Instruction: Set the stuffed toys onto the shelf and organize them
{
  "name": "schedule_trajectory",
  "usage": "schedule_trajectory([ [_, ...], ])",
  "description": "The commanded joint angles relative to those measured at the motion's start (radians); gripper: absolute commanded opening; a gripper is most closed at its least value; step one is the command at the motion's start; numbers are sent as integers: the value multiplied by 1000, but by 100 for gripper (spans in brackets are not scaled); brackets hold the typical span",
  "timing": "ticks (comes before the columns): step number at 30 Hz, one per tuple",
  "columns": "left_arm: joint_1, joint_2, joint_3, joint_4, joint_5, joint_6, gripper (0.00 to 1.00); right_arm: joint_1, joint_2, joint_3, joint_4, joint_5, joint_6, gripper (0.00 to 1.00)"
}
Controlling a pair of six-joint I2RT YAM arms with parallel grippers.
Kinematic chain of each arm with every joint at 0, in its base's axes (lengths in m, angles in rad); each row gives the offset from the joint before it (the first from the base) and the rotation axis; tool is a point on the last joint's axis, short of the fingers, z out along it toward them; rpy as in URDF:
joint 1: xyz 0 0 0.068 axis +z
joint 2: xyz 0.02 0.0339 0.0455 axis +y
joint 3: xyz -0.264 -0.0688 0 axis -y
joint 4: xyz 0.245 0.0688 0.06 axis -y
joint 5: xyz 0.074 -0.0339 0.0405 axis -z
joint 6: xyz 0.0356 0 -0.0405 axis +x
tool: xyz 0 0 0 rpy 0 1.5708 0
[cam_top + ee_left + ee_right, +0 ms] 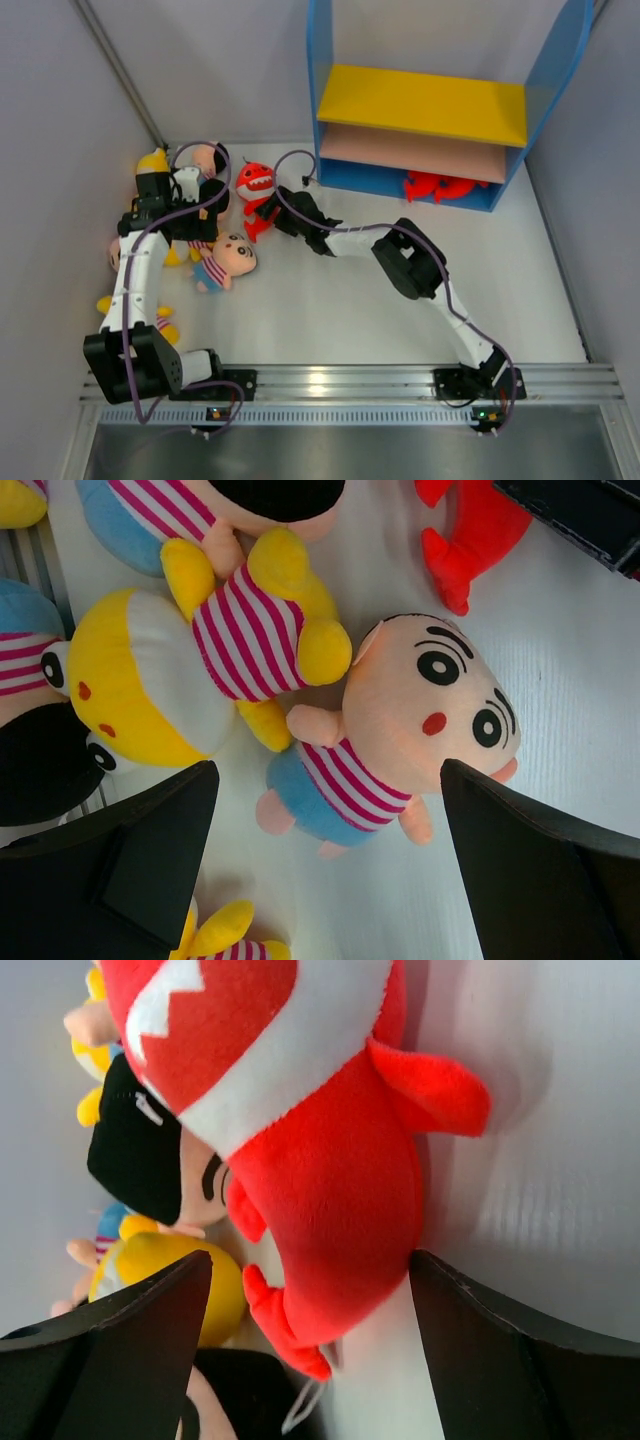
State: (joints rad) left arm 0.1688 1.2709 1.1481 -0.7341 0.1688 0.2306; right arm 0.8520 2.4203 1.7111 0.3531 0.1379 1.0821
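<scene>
Top view: one red plush shark (440,186) already lies on the base of the blue-sided open shelf (320,70); nothing seen on its yellow board (420,100). Other toys sit on the white table (400,310), well apart from the shelf: a 2nd red toothy shark (256,182), a striped-shirt boy doll (228,262), more part-hidden by the left arm. So early days, most still to place. Left wrist view: left gripper (328,775) spread wide, holding nothing, above the boy doll, w/ a yellow plush figure in red-striped shirt (200,670) touching the doll, which the top view partly hides. Right wrist view: right gripper (308,1258) spread, straddling the 2nd shark's tail end, not pinching it; can't tell that from above.
</scene>
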Motion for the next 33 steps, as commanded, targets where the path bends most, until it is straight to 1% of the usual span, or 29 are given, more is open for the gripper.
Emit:
schedule_trajectory([
  [1,6,-25,12,7,32,16,99,10,71,79,-19,54,127,80],
  [3,6,-34,15,7,29,32,99,6,126,128,-8,52,154,79],
  [4,8,-45,18,6,25,35,99,2,141,148,-31,51,165,74],
  [6,6,-56,19,7,18,41,99,-7,170,189,-61,58,191,71],
  [10,6,-74,22,6,40,52,99,-4,166,188,-75,127,208,42],
  [12,8,-70,27,6,43,50,99,2,163,196,-89,150,188,36],
  [13,6,-70,30,6,41,50,99,2,163,200,-97,170,191,29],
  [15,6,-76,32,6,38,50,99,2,164,203,-97,195,200,21],
  [16,8,-77,29,4,41,49,99,2,164,209,-97,201,190,11],
  [17,6,-82,25,5,46,47,99,2,166,216,-100,209,179,3],
  [18,6,-85,22,6,49,47,99,4,163,220,-103,212,170,0],
  [22,6,-87,9,6,48,59,99,5,142,216,-97,210,89,0],
  [24,6,-78,6,6,51,61,99,13,105,188,-66,206,6,0],
  [25,6,-71,1,6,51,61,99,16,86,155,-49,200,-63,0],
  [26,6,-65,2,4,55,58,99,21,42,133,-28,190,-101,0],
  [27,6,-52,5,5,57,52,99,25,19,110,-10,160,-138,0],
  [28,6,-45,9,4,58,47,99,30,-10,60,13,145,-204,0],
  [30,6,-41,10,6,57,32,99,44,-102,-3,35,103,-253,0],
  [31,6,-44,12,6,58,29,99,50,-134,-75,58,92,-289,0],
  [32,8,-53,6,6,63,23,99,61,-197,-111,55,89,-300,0],
  [33,6,-60,-1,4,64,21,99,67,-225,-181,49,91,-300,0],
])
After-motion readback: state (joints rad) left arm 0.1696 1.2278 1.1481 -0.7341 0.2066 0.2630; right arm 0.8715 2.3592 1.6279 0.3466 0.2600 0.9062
